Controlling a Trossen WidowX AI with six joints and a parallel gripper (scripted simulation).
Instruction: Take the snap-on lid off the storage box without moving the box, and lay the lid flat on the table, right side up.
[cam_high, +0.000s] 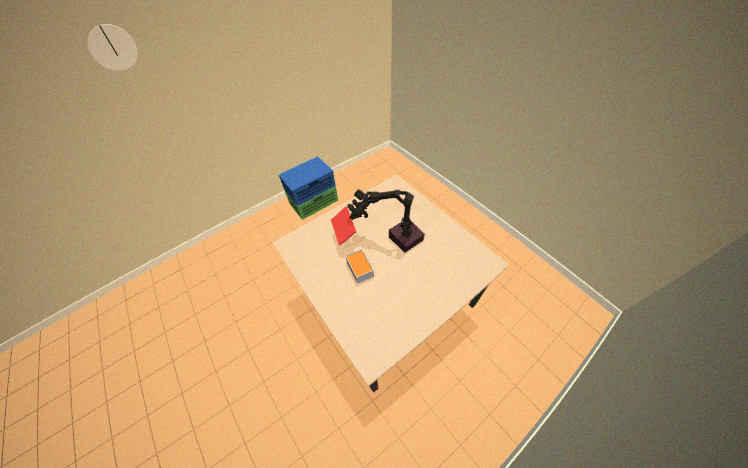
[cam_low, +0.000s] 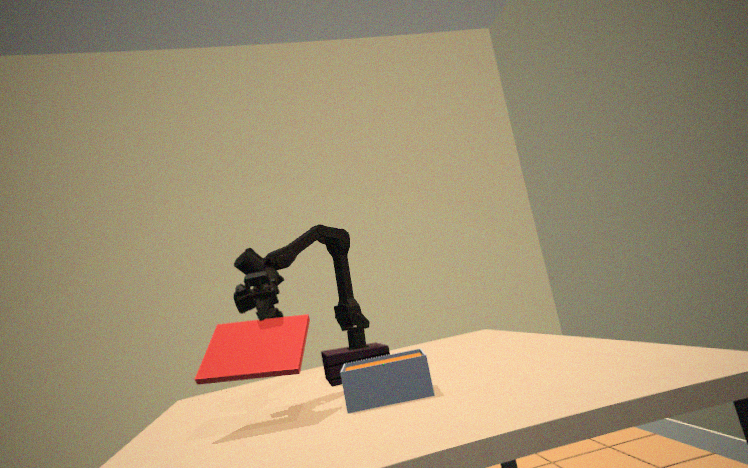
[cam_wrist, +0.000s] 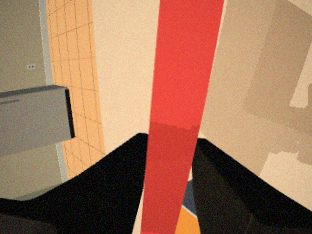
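Note:
The red lid (cam_high: 343, 226) (cam_low: 254, 348) (cam_wrist: 182, 75) is held in the air above the table, tilted steeply, clear of the box. My gripper (cam_high: 351, 216) (cam_low: 270, 318) (cam_wrist: 170, 145) is shut on one edge of the lid. The storage box (cam_high: 363, 275) (cam_low: 388, 384) stands upright and open on the table, blue-grey with an orange inside. In the wrist view only a small part of the box shows, behind the right finger. The faces of the lid are seen nearly edge-on in the wrist view.
The pale table (cam_high: 408, 298) (cam_low: 524, 380) carries the arm's dark base (cam_high: 406, 236) (cam_low: 355, 355). The lid and arm cast shadows on the table beside the box. A blue crate (cam_high: 307, 179) on a green crate (cam_high: 319, 203) stands on the floor beyond the table's edge.

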